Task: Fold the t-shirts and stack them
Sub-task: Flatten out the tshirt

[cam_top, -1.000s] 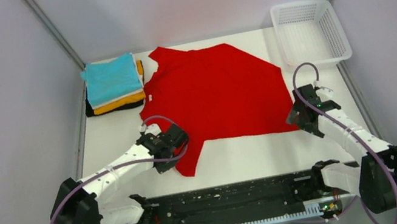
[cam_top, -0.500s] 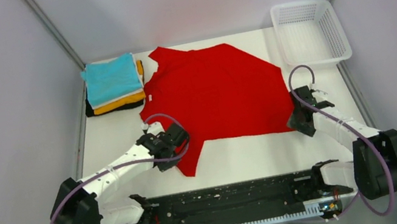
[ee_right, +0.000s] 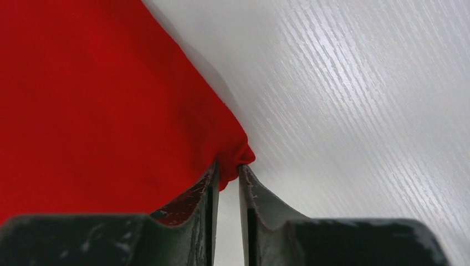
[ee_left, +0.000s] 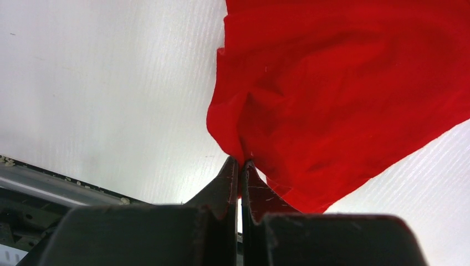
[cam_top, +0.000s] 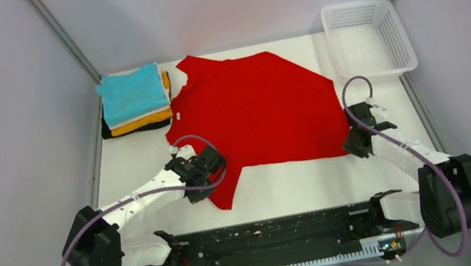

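The bright red t-shirt [cam_top: 258, 111] lies spread flat in the middle of the white table. My left gripper [cam_top: 212, 163] is at its near left part, shut on a bunched fold of the red cloth [ee_left: 343, 83] that rises from my closed tips [ee_left: 240, 162]. My right gripper [cam_top: 354, 145] is at the shirt's near right corner. Its jaws have narrowed to a slim gap, and the corner of the red cloth [ee_right: 94, 94] is pinched between the tips [ee_right: 228, 165]. A stack of folded t-shirts [cam_top: 133, 98], turquoise on top, sits at the far left.
A white mesh basket [cam_top: 396, 37] stands at the far right corner. Grey walls close in the table on both sides. A black rail [cam_top: 272, 232] with the arm bases runs along the near edge.
My right gripper has dropped to the shirt's near right corner and its jaws have closed onto the cloth. The left gripper keeps its hold and has barely moved.
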You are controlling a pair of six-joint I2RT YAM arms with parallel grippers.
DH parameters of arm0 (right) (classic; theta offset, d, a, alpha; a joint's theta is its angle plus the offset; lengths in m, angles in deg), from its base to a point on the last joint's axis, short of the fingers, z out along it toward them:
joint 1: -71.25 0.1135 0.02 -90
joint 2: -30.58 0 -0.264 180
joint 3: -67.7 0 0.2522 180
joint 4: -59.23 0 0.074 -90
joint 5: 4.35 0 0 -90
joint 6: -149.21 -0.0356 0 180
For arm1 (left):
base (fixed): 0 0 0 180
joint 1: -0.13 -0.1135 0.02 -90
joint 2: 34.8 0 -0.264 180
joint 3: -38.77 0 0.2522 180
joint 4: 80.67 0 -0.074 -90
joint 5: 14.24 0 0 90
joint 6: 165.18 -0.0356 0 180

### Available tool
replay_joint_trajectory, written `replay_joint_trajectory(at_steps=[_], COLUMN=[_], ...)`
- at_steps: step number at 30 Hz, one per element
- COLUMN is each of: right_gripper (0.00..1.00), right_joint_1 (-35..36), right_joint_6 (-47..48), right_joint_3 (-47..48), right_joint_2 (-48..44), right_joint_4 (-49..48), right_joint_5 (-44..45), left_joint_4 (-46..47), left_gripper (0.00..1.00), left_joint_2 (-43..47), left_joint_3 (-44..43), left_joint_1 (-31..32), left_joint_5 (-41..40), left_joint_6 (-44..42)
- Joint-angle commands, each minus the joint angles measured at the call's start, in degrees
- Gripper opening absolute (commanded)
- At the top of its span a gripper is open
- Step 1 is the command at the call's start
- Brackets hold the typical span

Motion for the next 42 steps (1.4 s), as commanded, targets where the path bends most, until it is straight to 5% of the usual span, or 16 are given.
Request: replay_joint_trajectory(at_steps=[1, 4, 23, 28, 34, 42], right_gripper=[0.14, 0.00, 0.00, 0.00, 0.00, 0.00], right_joint_1=[-0.30, -0.33, -0.28, -0.29, -0.30, -0.28], right_joint_6=[-1.08, -0.63, 14.27, 18.24, 23.07, 28.92], right_joint_3=[-3.38, -3.45, 11.18, 18.34, 27.20, 44.36], right_joint_2=[1.61, 1.15, -11.91, -15.41, -17.90, -21.42], right_joint_4=[-1.71, -3.12, -6.35, -7.53, -7.77, -16.59], right_joint_5=[-5.69, -6.38, -6.07, -4.02, -6.36, -9.18], left_joint_4=[0.14, -0.13, 6.17, 17.37, 27.97, 32.96], left_gripper=[0.00, 0.00, 0.00, 0.00, 0.00, 0.00], left_joint_2=[-0.13, 0.26, 4.60, 11.17, 15.65, 16.10], left_joint_3=[-2.09, -2.31, -21.73, -26.09, -29.60, -48.08], left_joint_1=[-0.17, -0.23, -3.79, -3.95, -3.94, -3.83], left_joint_5=[-1.64, -2.02, -17.39, -23.85, -21.68, -15.47], left_joint_6=[-0.68, -0.58, -12.37, -23.51, -34.87, -50.81])
